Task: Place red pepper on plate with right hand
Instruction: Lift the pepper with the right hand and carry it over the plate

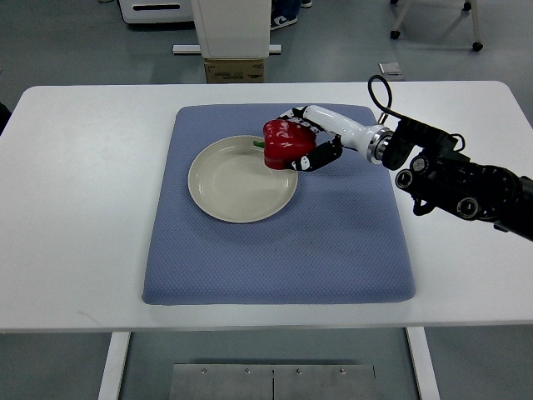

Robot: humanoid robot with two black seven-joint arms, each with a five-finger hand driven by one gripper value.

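The white table [75, 208] is carrying a blue mat [275, 250], and a cream plate [225, 187] is lying on the mat's left-centre. My right hand [310, 142] is reaching in from the right, fingers clamped around the red pepper [286, 143], which is sitting over the plate's upper-right rim.

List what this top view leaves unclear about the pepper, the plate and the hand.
- Whether the red pepper touches the plate or hangs above its rim: the steep downward angle hides any gap.
- The right hand: the small parts of its fingers that touch the pepper are hidden.
- The left arm: outside the picture.
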